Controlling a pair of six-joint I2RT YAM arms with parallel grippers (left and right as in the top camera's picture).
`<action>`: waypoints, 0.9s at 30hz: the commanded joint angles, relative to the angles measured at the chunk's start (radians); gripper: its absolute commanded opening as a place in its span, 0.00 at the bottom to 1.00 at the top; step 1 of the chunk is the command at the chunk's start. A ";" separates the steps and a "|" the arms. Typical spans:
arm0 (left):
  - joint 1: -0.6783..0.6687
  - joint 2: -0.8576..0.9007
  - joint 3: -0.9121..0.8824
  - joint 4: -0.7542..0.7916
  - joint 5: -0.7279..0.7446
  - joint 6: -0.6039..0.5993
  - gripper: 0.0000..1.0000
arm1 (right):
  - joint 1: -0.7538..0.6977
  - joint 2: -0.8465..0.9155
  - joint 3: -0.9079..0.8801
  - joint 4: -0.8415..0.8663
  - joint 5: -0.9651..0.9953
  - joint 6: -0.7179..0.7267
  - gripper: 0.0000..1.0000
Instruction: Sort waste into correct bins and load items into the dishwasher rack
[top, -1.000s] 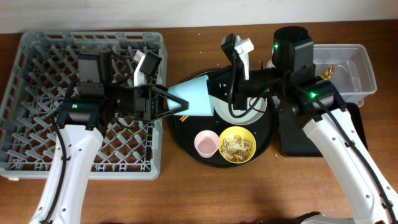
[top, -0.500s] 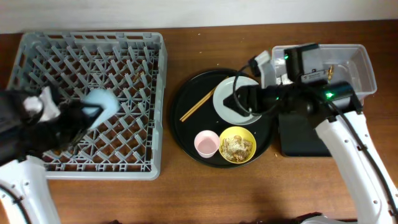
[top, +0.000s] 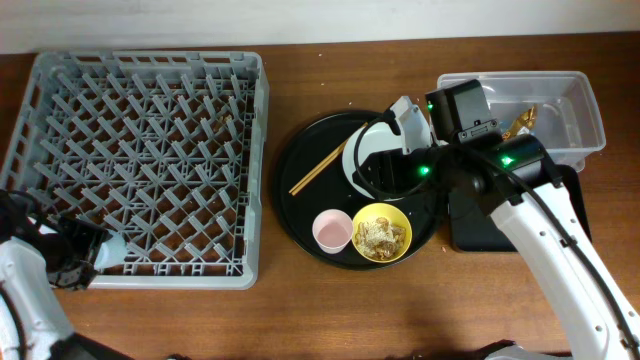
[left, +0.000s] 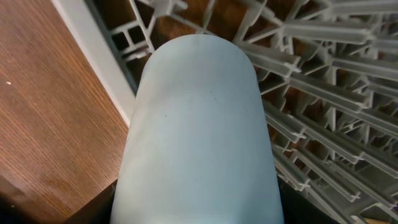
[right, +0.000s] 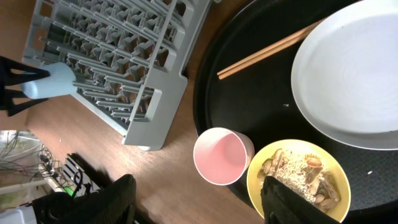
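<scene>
My left gripper (top: 82, 256) is shut on the small blue cup (top: 110, 248), held upside down over the front-left corner of the grey dishwasher rack (top: 140, 110). The cup (left: 199, 124) fills the left wrist view, with the rack's rim beside it. My right gripper (right: 199, 205) hangs open and empty above the round black tray, partly covering the pale plate (top: 366, 142). Below it stand the pink cup (right: 222, 155) and the yellow bowl (right: 258, 186) of food scraps (right: 298, 168). Chopsticks (right: 267, 50) lie beside the plate (right: 354, 81).
The round black tray (top: 300, 215) sits mid-table between the rack and the bins. The clear tub (top: 565, 105) at the back right holds a gold wrapper (top: 520, 120). The shallow black tray (top: 468, 225) lies under my right arm. Bare wood runs along the front.
My left arm carried the blue cup from the round tray across the rack to its front-left corner. My right gripper opened and moved over the plate.
</scene>
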 joint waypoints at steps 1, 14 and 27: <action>0.002 0.097 -0.003 0.018 0.021 -0.009 0.58 | 0.006 0.003 0.004 0.001 0.013 -0.007 0.66; -0.626 -0.152 0.222 -0.031 0.319 0.413 0.96 | 0.156 0.291 -0.203 0.055 0.221 0.129 0.50; -0.684 0.029 0.221 0.204 1.272 0.350 0.97 | -0.078 0.076 -0.023 0.319 -0.856 -0.232 0.04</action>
